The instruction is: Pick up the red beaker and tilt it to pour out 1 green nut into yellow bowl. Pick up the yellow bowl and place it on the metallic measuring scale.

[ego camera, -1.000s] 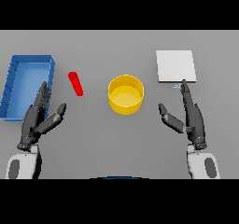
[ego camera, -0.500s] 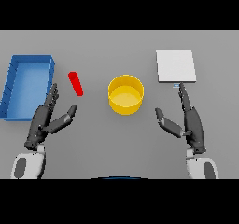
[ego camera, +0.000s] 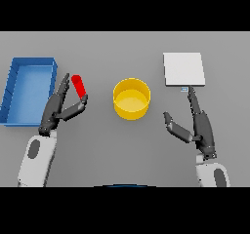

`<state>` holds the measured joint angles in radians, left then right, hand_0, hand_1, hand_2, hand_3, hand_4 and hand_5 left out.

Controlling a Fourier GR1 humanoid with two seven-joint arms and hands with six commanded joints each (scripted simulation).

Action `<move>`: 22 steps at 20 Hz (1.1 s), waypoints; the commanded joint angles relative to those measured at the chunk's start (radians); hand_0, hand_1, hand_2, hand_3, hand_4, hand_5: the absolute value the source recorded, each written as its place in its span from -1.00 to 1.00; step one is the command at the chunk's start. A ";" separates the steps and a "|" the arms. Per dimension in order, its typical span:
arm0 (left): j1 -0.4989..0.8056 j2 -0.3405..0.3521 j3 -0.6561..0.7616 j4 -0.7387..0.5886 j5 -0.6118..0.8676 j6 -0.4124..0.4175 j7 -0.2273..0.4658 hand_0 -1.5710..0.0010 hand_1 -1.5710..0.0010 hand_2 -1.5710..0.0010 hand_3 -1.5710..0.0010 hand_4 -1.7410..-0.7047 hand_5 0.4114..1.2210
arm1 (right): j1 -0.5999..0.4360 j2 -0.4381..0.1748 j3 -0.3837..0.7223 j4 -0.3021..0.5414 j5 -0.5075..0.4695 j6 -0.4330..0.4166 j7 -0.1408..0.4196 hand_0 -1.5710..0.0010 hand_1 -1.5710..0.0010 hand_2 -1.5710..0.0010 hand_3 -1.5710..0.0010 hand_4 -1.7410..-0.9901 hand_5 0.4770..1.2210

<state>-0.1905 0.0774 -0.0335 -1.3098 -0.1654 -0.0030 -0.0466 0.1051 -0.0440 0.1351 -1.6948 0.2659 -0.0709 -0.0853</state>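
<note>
Beside the small red cylindrical beaker (ego camera: 78,86), the left hand (ego camera: 59,108) is reaching with fingers apart, not yet gripping; closing round it comes next. The right hand (ego camera: 195,126) is idling open.

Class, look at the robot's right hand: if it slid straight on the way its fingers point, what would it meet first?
Probably the metallic measuring scale: the right hand points up the view towards its near edge, with only bare table between. Height is unclear.

No legible text, label or number anywhere; the small display on the measuring scale (ego camera: 183,69) cannot be read.
</note>
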 commanded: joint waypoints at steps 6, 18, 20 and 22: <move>-0.106 -0.006 0.026 0.132 0.001 0.005 -0.022 1.00 1.00 1.00 1.00 -0.13 -0.32 | -0.007 -0.010 -0.014 0.004 -0.012 0.003 0.005 1.00 1.00 1.00 1.00 0.26 -0.56; -0.268 -0.010 0.074 0.343 0.009 0.004 -0.091 1.00 1.00 1.00 1.00 -0.21 -0.30 | 0.009 -0.012 -0.017 -0.008 -0.018 0.005 -0.005 1.00 1.00 1.00 1.00 0.27 -0.56; -0.276 -0.028 0.082 0.360 0.018 0.011 -0.104 1.00 1.00 1.00 1.00 -0.24 -0.28 | -0.001 -0.005 -0.013 -0.008 -0.010 -0.002 0.015 1.00 1.00 1.00 1.00 0.28 -0.56; -0.290 -0.043 0.106 0.390 0.037 0.026 -0.130 0.85 0.81 0.77 0.84 -0.36 -0.16 | -0.001 -0.012 -0.020 -0.017 -0.020 0.002 0.006 1.00 1.00 1.00 1.00 0.28 -0.56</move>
<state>-0.4807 0.0342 0.0722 -0.9201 -0.1285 0.0232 -0.1755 0.1041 -0.0562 0.1145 -1.7118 0.2456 -0.0698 -0.0813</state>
